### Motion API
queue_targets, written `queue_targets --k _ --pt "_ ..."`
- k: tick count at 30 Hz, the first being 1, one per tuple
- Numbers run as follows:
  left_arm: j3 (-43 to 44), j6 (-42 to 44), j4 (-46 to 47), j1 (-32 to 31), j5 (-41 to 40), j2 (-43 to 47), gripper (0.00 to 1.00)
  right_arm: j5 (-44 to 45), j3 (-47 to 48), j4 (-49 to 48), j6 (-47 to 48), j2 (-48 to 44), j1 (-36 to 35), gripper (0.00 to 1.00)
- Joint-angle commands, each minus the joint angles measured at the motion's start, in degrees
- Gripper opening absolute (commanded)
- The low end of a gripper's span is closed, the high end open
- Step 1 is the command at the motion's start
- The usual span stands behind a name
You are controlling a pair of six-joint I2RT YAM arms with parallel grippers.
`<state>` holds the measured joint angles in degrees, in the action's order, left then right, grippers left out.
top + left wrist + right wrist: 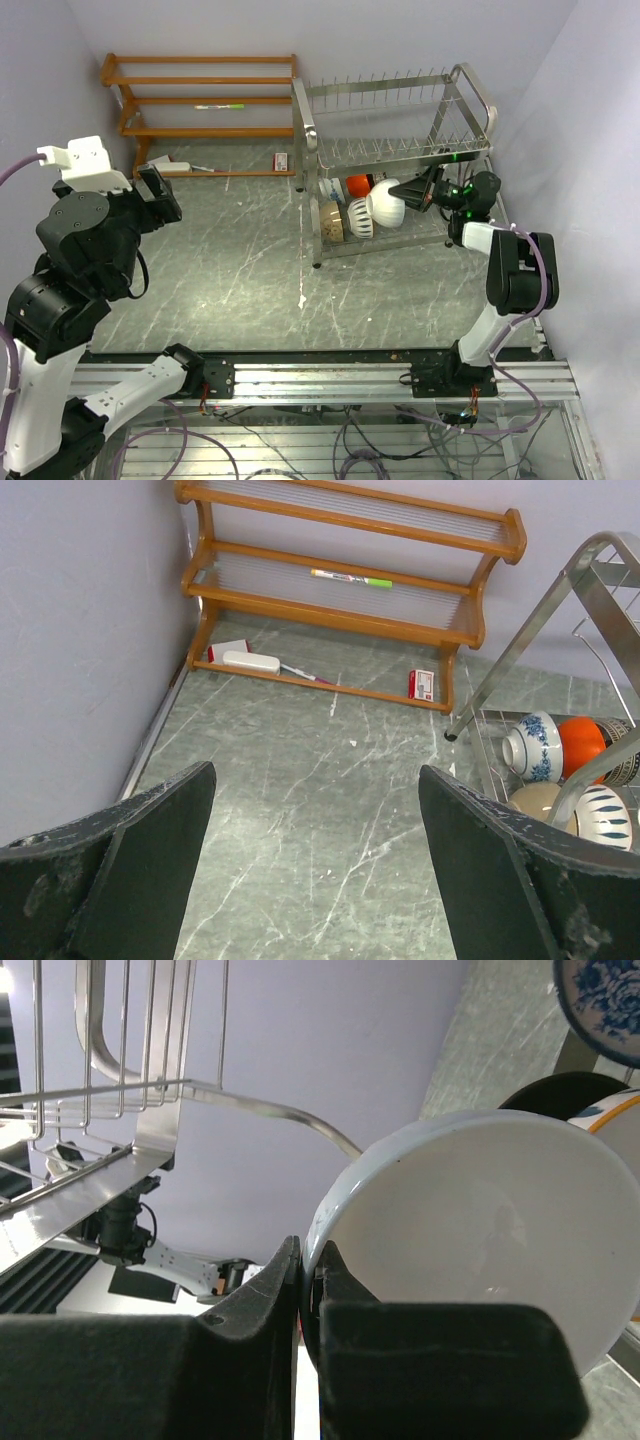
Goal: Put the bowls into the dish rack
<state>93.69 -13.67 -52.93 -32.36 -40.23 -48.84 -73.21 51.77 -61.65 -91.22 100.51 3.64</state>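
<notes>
The silver wire dish rack (400, 150) stands at the back right. My right gripper (408, 192) is shut on the rim of a white bowl (385, 203) and holds it on edge inside the lower tier; the wrist view shows the rim pinched between the fingers (315, 1260) and the bowl's inside (500, 1230). A blue-and-white bowl (330, 187), a red-orange bowl (358, 184), a cream-tan bowl (332, 218) and a striped bowl (360, 217) sit in the lower tier. A dark bowl (560, 1090) shows behind the white one. My left gripper (160, 195) is open and empty, left of the rack (590, 580).
An orange wooden shelf (200, 100) stands at the back left with a marker (350, 577) on it, and a white item (250, 661) and a small red box (422, 684) at its foot. Walls close in on the left and right.
</notes>
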Motion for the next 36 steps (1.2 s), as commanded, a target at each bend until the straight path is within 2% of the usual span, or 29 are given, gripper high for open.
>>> queue_targets --k 1,9,20,36 --pt "0.53 0.91 2.00 -0.33 0.89 -0.44 0.93 3.56 1.43 -9.80 -3.65 2.41 1.79 0.00" --pt "0.62 0.76 1.69 -0.32 1.06 -0.73 0.93 7.33 1.40 -20.22 -8.16 7.41 3.25 0.00" --pt "0.11 0.21 1.18 -0.33 0.76 -0.51 0.93 8.10 0.60 -24.34 -9.85 13.78 4.42 0.00" --pt "-0.09 -0.30 1.71 -0.31 1.56 -2.65 0.93 9.82 -1.46 -35.76 -16.14 23.93 5.76 0.00"
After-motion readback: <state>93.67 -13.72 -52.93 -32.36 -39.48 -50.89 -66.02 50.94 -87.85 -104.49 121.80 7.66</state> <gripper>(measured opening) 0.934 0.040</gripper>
